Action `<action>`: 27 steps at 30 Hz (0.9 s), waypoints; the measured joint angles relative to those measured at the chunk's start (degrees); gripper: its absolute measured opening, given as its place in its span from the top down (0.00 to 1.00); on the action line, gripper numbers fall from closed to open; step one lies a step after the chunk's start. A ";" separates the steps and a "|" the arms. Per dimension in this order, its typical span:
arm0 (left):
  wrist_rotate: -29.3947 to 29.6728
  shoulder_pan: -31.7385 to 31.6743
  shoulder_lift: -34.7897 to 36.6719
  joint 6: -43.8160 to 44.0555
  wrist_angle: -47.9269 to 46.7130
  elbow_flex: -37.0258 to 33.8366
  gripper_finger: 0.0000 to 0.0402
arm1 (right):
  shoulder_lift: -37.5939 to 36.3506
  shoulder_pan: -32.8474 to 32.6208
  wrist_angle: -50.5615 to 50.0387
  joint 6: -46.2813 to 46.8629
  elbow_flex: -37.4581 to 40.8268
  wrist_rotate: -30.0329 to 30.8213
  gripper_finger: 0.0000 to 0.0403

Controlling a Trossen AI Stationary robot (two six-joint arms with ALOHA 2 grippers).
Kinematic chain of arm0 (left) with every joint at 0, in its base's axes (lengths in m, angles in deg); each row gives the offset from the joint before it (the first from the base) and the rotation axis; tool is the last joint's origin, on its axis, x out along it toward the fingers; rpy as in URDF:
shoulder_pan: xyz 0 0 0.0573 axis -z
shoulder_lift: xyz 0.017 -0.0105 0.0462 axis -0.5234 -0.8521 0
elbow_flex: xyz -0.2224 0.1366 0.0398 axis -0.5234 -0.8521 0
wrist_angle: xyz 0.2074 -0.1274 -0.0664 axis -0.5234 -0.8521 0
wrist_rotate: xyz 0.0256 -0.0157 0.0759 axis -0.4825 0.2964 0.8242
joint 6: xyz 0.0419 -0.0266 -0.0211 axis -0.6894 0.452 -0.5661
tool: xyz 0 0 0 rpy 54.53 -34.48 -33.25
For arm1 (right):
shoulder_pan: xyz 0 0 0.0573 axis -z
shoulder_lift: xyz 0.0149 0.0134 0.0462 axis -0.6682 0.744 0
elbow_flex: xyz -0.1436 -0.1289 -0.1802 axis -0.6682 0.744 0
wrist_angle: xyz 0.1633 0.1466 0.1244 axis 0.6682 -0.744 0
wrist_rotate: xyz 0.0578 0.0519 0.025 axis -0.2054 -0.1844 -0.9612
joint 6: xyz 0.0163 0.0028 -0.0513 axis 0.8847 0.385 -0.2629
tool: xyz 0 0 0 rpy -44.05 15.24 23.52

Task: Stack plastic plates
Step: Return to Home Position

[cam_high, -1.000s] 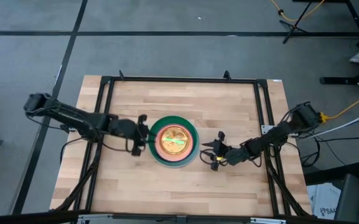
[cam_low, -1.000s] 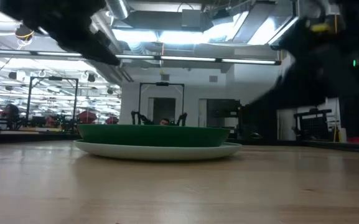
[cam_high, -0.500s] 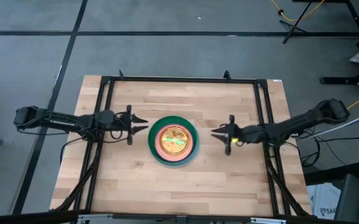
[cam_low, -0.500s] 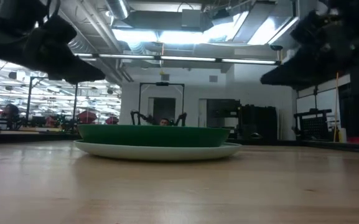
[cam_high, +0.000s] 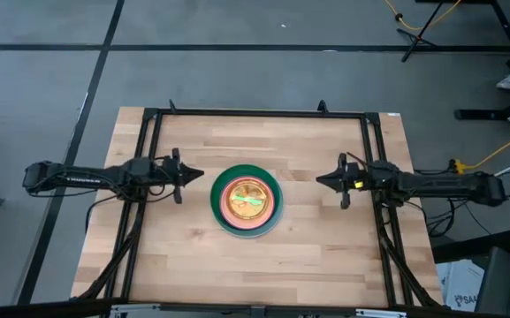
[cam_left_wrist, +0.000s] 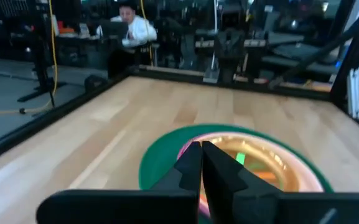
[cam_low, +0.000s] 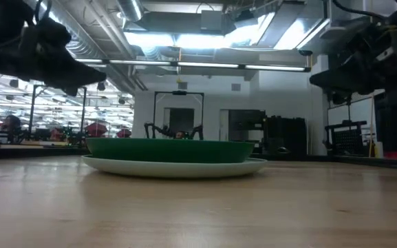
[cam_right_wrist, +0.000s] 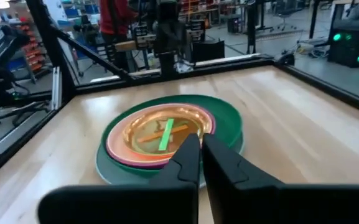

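Observation:
The plastic plates (cam_high: 246, 201) stand nested in one stack at the table's middle. In the low view a dark green plate (cam_low: 167, 149) sits on a pale larger one (cam_low: 184, 167). Inside it lie a magenta plate (cam_right_wrist: 118, 157) and an orange one (cam_right_wrist: 157, 134), with neon green showing at the centre (cam_right_wrist: 165, 135). My left gripper (cam_high: 200, 176) hangs shut in the air to the left of the stack, pointing at it. My right gripper (cam_high: 319, 179) hangs shut to the right of it, also pointing at it. Neither touches a plate.
A black frame (cam_high: 255, 113) runs along the table's far edge and down both sides. Bare wood lies all around the stack. Beyond the table, a person sits at a desk (cam_left_wrist: 132, 28) and another stands (cam_right_wrist: 114, 18).
Both grippers have drawn back from the stack and the right one has risen. The left has gone toward the table's left edge, the right toward the right and far edges. Both have shut with nothing between the fingers. The stack has stayed where it was.

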 joint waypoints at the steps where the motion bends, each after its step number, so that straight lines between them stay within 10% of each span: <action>1: -0.02 0.00 1.39 0.04 -0.46 0.00 0.98 | -1.57 0.39 -1.39 -0.23 0.00 -0.05 0.97; 11: 4.75 0.00 20.95 0.11 -13.33 0.00 0.99 | -20.25 0.89 -17.50 -1.40 0.00 5.00 0.97; 27: 4.55 0.06 20.27 0.11 -14.97 0.55 0.96 | -23.10 0.88 -18.85 -0.97 -0.09 6.43 0.96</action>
